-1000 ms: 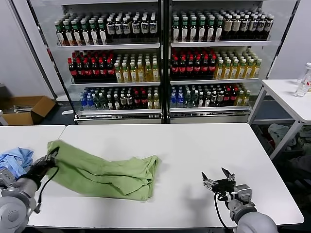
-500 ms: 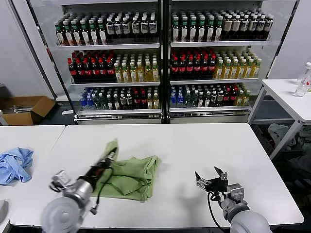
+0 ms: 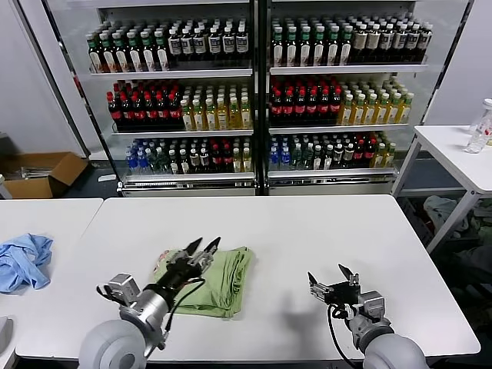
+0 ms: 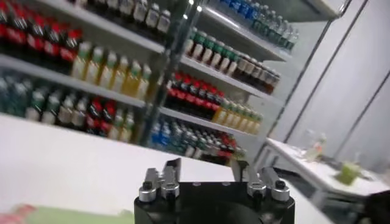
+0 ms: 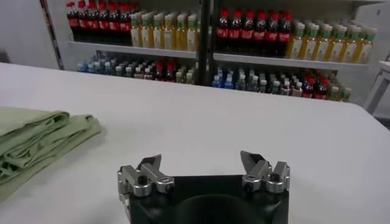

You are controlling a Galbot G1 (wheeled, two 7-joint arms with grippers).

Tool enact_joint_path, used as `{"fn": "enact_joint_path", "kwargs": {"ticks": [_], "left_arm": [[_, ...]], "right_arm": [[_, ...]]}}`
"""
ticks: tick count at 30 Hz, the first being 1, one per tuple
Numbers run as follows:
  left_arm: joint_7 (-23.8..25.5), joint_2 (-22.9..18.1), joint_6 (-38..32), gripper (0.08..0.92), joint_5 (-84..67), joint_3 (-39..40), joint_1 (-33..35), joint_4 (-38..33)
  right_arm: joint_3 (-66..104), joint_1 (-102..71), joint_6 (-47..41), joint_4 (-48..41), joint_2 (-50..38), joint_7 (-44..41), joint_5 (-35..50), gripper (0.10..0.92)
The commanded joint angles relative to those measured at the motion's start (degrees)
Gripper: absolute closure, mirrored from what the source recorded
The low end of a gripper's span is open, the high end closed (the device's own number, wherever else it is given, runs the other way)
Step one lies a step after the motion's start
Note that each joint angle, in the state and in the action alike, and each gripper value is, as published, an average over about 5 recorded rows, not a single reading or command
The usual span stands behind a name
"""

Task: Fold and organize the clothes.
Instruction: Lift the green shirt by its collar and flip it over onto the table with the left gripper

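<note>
While the green shirt (image 3: 211,278) lies folded on the white table (image 3: 307,231), the left gripper (image 3: 201,247) hovers over it, jaws wide. Well apart, the right gripper (image 3: 330,278) waits with jaws wide too.

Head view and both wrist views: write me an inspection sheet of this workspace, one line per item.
Surface: white table, bare apart from the shirt.
Job's things: light green shirt lies folded into a compact bundle on the table's left part.
Clutter: blue cloth on the neighbouring table to the left.
Grippers: left gripper open, over the shirt's far edge, holding nothing; right gripper open, empty, over bare table to the right.
Cables: black cable runs along the right arm.
Surroundings: glass-fronted drinks fridges behind; cardboard box on the floor at left.
</note>
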Motion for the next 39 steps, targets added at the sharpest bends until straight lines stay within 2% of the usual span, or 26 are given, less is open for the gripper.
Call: {"fn": "enact_joint_path", "kwargs": {"ticks": [1, 4, 9, 24, 28, 39], "left_arm": [[-2.3, 4.0, 0.2, 0.374, 10.6, -7.0, 1.4, 11.6], [-2.7, 4.5, 1.1, 0.287, 8.9, -7.3, 1.5, 16.9], [-2.5, 2.9, 2.9, 0.187, 6.8, -5.8, 1.2, 19.7], [-0.8, 0.3, 5.8, 0.186, -5.1, -6.0, -0.9, 23.3], [1.1, -1.3, 6.0, 0.267, -12.8, -7.1, -0.4, 21.9], [2.1, -4.2, 5.9, 0.588, -34.2, -15.6, -0.7, 22.7]], "right_arm": [[0.1, -0.3, -0.1, 0.1, 0.9, 0.0, -0.3, 0.203], [-0.3, -0.1, 0.0, -0.4, 1.8, 0.0, -0.5, 0.203], [-0.9, 0.3, 0.1, -0.7, 2.1, -0.1, -0.9, 0.203], [-1.0, 1.6, 0.0, -1.1, 0.6, -0.1, 0.1, 0.203], [-1.0, 2.1, -0.1, -1.4, 0.6, -0.1, 0.9, 0.203], [-1.5, 1.3, 0.0, -1.1, 0.7, 0.0, 0.9, 0.203]]}}
